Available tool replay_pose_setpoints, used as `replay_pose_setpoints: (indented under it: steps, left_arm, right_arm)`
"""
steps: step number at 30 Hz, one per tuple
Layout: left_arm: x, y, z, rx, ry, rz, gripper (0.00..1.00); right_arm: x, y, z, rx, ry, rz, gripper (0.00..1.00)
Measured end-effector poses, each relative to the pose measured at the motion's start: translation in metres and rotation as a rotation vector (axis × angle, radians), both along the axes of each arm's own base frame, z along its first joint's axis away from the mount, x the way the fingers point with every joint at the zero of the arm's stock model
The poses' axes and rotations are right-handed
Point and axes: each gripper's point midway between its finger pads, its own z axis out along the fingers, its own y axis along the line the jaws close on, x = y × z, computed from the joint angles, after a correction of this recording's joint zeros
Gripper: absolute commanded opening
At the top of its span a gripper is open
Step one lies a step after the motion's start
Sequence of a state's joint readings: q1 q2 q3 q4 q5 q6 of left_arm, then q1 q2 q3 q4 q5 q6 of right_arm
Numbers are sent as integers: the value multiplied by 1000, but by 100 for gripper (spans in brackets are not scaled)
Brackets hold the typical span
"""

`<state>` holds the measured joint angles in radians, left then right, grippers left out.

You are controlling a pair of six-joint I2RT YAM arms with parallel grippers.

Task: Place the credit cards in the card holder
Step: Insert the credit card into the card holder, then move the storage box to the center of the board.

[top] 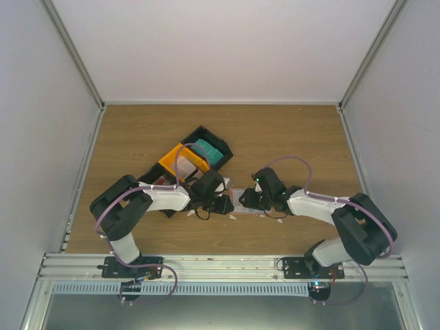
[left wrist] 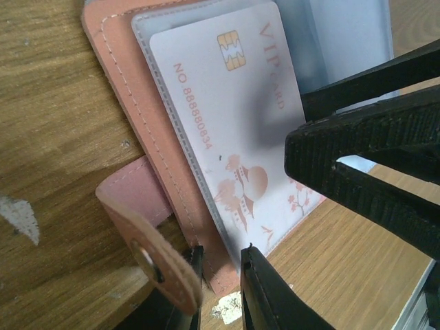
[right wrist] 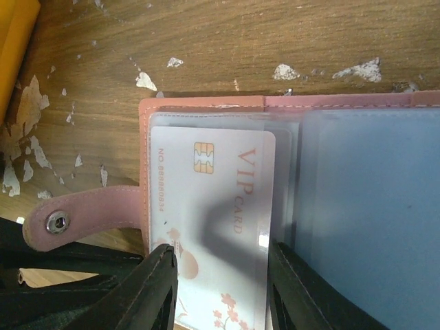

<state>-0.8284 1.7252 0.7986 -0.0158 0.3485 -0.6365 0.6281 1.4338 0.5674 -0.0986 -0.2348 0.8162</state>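
Overhead view looks down from behind; 2 close wrist views share the card holder.

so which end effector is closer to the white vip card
Right. The right end effector straddles the VIP card, a finger at each long edge; the left end effector sits beside it, part open at the edge of the card holder.

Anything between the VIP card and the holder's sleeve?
Nothing visible. The VIP card lies in the clear sleeve of the card holder, right gripper jaws straddling the card's outer end; snap tab lies aside.
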Motion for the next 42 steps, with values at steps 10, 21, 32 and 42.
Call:
replay_pose_setpoints:
  steps: [10,21,32,42]
  left_arm:
    - [5,7,10,24,-48,20,52]
    - [23,61,106,70,-296,215,33]
    - [30,200,72,358,-184,628,25]
    - [61,211,45,425,-89,581,35]
  right_arm:
    - [5,-14,23,-65,-95,-25,55]
    - [16,-31,105,-22,-332,-84,58]
    - [19,-13,91,-3,-308,-10,57]
    - [40,22,68,54,-323,77,51]
